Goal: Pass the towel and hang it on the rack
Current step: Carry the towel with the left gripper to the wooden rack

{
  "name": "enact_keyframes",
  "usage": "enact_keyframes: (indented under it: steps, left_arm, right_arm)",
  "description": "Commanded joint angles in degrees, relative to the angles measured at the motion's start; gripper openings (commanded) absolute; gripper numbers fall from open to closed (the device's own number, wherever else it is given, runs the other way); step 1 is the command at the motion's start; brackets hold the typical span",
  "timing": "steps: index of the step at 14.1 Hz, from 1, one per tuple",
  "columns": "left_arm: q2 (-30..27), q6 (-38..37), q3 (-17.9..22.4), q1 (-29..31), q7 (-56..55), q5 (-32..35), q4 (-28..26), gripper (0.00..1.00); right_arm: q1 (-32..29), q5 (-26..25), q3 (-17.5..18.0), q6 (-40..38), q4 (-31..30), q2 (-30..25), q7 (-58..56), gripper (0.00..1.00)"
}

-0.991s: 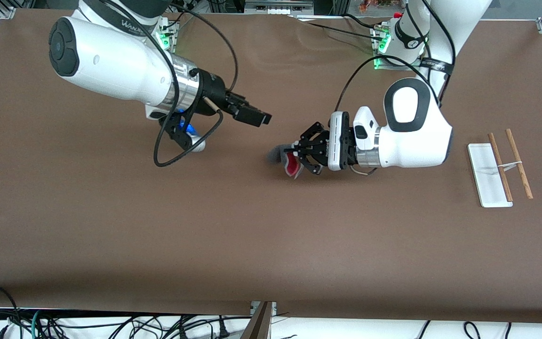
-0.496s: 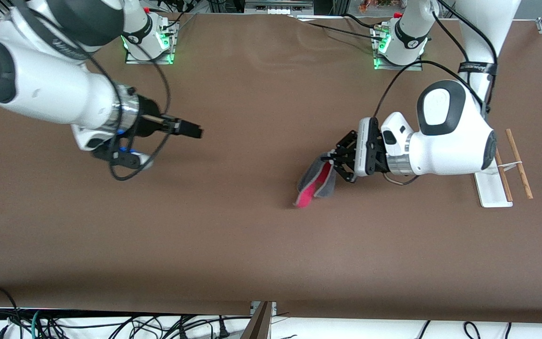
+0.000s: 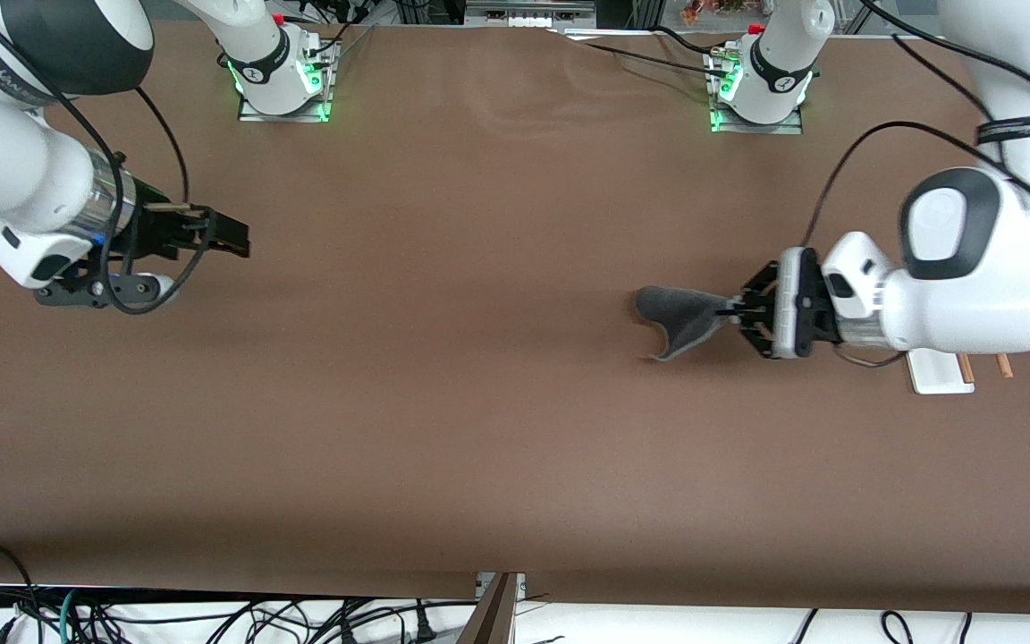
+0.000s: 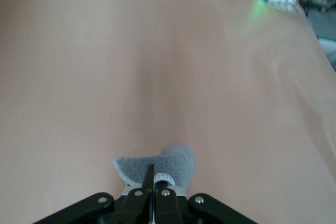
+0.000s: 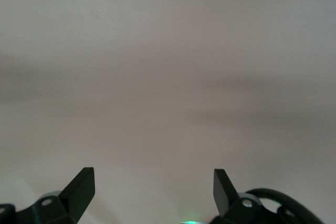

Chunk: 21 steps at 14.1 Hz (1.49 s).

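Observation:
My left gripper [image 3: 733, 312] is shut on the towel [image 3: 680, 317], which hangs from the fingertips with its dark grey face showing, over the table toward the left arm's end. In the left wrist view the towel [image 4: 157, 166] shows grey with a pale trimmed edge just past my closed left gripper [image 4: 153, 174]. The rack [image 3: 937, 378] is mostly hidden under the left arm; only a corner of its white base and two brown rod ends [image 3: 1004, 365] show. My right gripper [image 3: 233, 240] is open and empty over the right arm's end of the table; its open fingers [image 5: 84, 184] frame bare table.
The brown table [image 3: 443, 402] fills the view. The two arm bases [image 3: 281, 80] with green lights stand along the edge farthest from the front camera. Cables hang below the table's near edge.
My left gripper has carried the towel toward the rack, and the left arm now covers most of the rack. My right arm has drawn back toward its own end of the table.

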Motion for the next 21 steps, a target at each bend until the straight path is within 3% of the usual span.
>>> enact_keyframes:
  steps: [1, 5, 11, 21]
  left_arm:
    - [-0.1, -6.7, -0.3, 5.1, -2.1, 9.5, 4.6, 0.00]
    - [0.1, -6.0, 0.1, 13.8, -1.9, 23.5, 5.7, 0.00]
    - [2.1, 0.6, 1.3, 23.9, -1.2, 32.2, 5.6, 0.00]
    - [6.1, 7.8, 1.3, 35.4, 2.9, 32.4, 6.0, 0.00]
  right_arm:
    - [0.6, -5.3, -0.1, 2.6, -7.3, -6.2, -3.3, 1.00]
    - [0.7, -7.1, 0.0, 3.1, -7.1, -6.1, -3.3, 1.00]
    - [0.6, -6.4, -1.0, 3.1, -4.7, -5.1, -3.2, 1.00]
    - [0.7, -6.3, -1.3, 2.7, -3.0, -4.9, 0.8, 1.00]
